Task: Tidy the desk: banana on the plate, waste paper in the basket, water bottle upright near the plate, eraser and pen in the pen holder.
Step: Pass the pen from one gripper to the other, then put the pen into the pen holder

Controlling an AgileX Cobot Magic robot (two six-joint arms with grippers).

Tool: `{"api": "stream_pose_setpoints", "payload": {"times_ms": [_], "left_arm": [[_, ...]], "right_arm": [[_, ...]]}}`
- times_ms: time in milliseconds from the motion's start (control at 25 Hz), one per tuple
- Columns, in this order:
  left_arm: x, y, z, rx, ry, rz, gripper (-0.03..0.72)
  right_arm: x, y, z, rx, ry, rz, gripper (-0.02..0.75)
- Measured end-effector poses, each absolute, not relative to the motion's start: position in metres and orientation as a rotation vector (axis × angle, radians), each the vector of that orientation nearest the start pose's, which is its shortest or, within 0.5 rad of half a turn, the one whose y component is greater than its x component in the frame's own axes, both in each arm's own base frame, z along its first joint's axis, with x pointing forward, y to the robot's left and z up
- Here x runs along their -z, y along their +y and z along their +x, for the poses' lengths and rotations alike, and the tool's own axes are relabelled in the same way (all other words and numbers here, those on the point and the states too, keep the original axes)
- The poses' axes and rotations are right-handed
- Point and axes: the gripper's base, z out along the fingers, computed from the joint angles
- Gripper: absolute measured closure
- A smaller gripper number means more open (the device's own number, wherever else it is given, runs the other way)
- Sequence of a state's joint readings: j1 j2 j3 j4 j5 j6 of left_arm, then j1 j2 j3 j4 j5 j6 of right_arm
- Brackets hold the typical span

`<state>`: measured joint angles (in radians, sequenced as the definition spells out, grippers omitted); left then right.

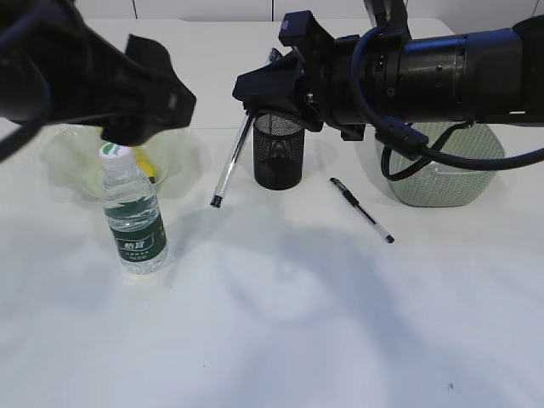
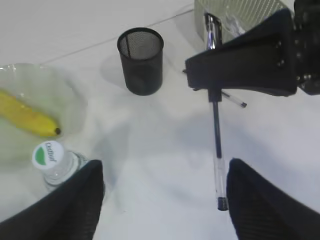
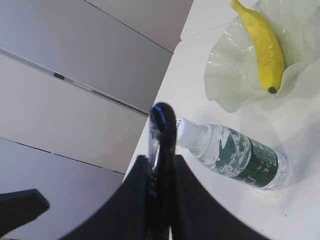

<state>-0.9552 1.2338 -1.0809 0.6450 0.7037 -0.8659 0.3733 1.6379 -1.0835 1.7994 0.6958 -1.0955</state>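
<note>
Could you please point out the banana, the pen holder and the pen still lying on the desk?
banana [image 2: 25, 117]: left wrist view, middle of its yellow body.
pen holder [image 1: 278, 155]: exterior view, front of the black mesh wall.
pen on the desk [image 1: 361, 209]: exterior view, middle of its barrel.

Bright, even light from above, soft grey shadows pooling on the white table [image 1: 280, 331]. Both arms blur dark up close in the exterior view. Small glints on the bottle [image 1: 133, 219], mild glare on the plate [image 3: 225, 75]. Wrist views look tilted and slightly soft.
</note>
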Motion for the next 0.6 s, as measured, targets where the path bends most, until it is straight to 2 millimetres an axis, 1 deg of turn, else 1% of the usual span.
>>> {"api": "stream_pose_setpoints", "payload": {"times_ms": [120,360,480,600], "left_arm": [[-0.366,-0.175,0.181,0.281,2.128,0.379,0.163],[-0.378,-0.128,0.196,0.243,2.139,0.124,0.171],[-0.38,-0.106,0.205,0.202,2.148,0.024,0.171],[-0.378,-0.082,0.214,0.183,2.176,-0.117,0.171]], "right_arm": [[-0.289,0.184,0.314,-1.381,2.031,-0.122,0.681],[-0.29,0.184,0.314,-1.385,2.029,-0.13,0.681],[-0.29,0.185,0.313,-1.397,2.024,-0.145,0.681],[-0.29,0.185,0.312,-1.401,2.022,-0.151,0.681]]}}
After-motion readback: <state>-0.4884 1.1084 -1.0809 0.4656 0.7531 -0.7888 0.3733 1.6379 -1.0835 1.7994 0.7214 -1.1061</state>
